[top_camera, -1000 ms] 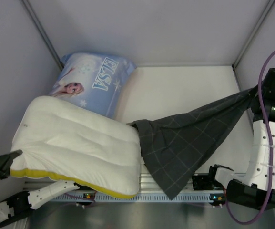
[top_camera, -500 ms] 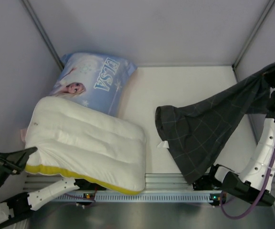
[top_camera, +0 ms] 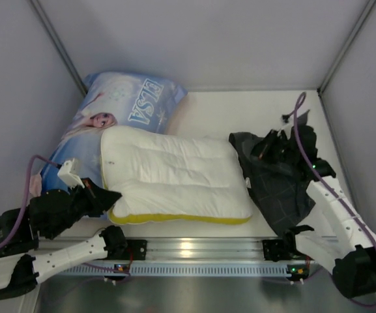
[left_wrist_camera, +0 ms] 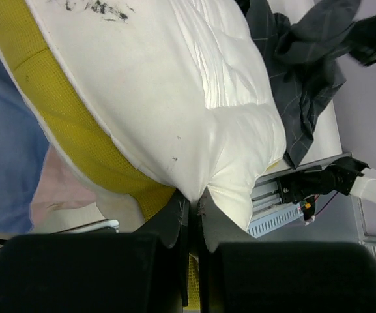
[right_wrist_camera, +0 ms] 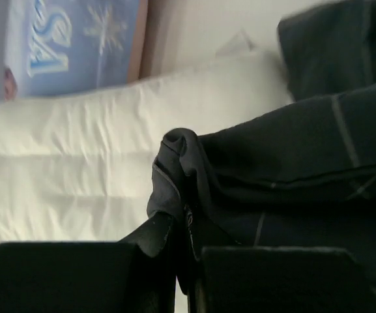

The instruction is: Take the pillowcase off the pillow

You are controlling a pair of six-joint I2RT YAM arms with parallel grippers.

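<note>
The left arm [top_camera: 70,257] lies low at eight o'clock, left fingers [left_wrist_camera: 168,225] pinching the pillow [top_camera: 174,176] by its corner. The right arm [top_camera: 334,208] reaches toward two o'clock, right fingers [right_wrist_camera: 154,240] pinching the crumpled pillowcase [top_camera: 275,189].

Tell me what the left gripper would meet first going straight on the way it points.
The pillow: the left gripper is shut on its corner, so it would likely press straight into the white quilting. The pillowcase lies farther on.

ELSA pillow's [top_camera: 132,104] near edge beneath the pillow [top_camera: 174,176]
</note>
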